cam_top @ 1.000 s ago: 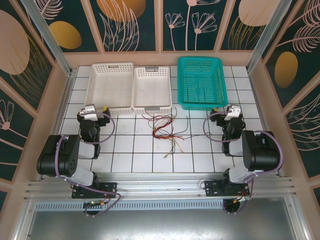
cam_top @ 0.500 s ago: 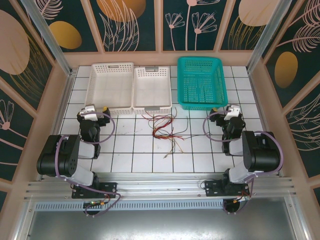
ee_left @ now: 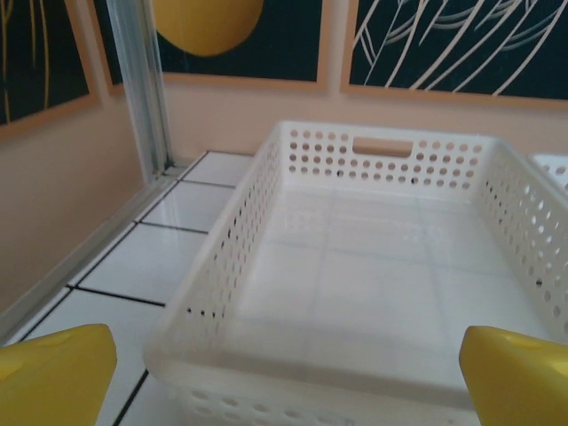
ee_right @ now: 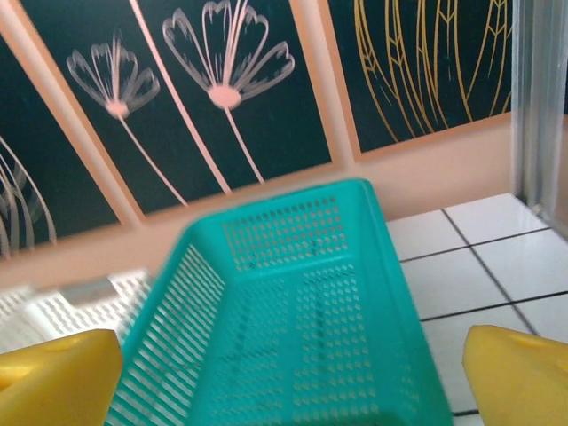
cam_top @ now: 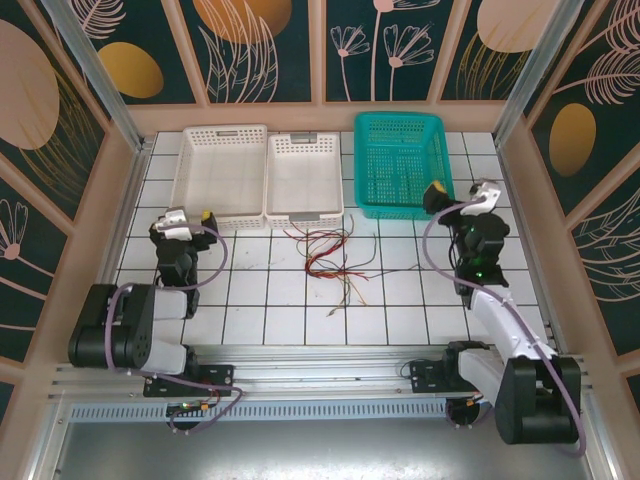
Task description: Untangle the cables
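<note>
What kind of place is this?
Probably a robot practice booth: black robot arms bolted at the edge of a white tiled table, dark flower-painted wall panels around it, thin tangled red, black and pale wires laid out.

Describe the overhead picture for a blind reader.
Thin red, black and pale cables lie tangled on a table, between the open left gripper and open right gripper. Two white baskets and a teal basket stand behind.

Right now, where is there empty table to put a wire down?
Bare tiles lie between the cables and the left gripper, between the cables and the right arm, and along the near rail. The far side is crowded: two white baskets and the teal basket.
</note>
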